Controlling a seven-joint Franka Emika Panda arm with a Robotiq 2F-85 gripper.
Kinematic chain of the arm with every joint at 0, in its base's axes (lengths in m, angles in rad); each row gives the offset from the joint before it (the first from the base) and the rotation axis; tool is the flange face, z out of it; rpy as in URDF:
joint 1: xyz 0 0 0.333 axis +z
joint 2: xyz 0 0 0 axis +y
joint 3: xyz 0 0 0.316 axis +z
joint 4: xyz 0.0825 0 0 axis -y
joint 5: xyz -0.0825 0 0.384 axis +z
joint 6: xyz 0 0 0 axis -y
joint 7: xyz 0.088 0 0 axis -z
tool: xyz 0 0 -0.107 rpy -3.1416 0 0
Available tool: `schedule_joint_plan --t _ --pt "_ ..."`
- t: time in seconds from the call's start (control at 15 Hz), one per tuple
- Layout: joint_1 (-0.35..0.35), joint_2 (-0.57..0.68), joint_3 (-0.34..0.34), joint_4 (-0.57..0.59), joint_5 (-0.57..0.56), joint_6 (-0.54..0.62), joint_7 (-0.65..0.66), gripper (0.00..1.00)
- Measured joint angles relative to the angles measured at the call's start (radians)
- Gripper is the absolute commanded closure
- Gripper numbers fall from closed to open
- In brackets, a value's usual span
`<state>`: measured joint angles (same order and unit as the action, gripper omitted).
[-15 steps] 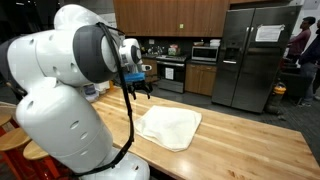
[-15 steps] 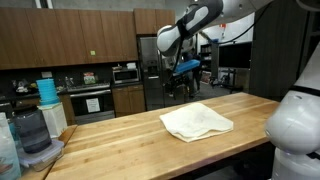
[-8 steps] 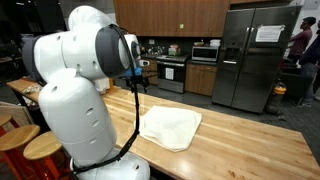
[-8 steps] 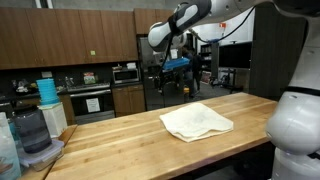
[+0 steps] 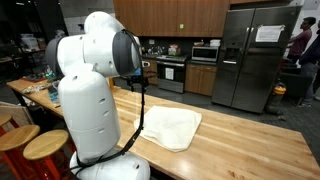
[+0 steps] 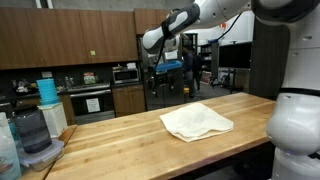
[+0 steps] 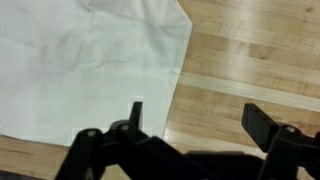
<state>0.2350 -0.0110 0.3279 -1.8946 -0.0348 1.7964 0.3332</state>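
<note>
A white folded cloth (image 5: 170, 128) lies flat on the butcher-block table (image 5: 240, 140); it shows in both exterior views, cloth (image 6: 197, 122) too. My gripper (image 6: 167, 86) hangs high above the table's far side, well clear of the cloth. In an exterior view the white arm (image 5: 100, 60) hides most of it. In the wrist view the gripper (image 7: 200, 120) is open with nothing between its fingers (image 7: 265, 125). Far below it is bare wood (image 7: 250, 60), just beside the cloth's edge (image 7: 90, 60).
A steel fridge (image 5: 250, 55) and a stove with a microwave (image 5: 205, 52) stand behind the table. Wooden stools (image 5: 45, 148) sit by the robot's base. Blender jars and stacked containers (image 6: 35, 130) crowd one table end. A person (image 5: 300, 45) stands near the fridge.
The arm has swung round at its base, carrying the gripper sideways above the table's far side. The jaws stayed open and the cloth has not moved.
</note>
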Motion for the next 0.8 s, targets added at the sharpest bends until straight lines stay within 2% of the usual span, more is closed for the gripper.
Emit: schedule_joint_plan --t 0.8 --pt "0.037 0.125 -0.010 0.102 -0.008 0.000 0.051 0.00"
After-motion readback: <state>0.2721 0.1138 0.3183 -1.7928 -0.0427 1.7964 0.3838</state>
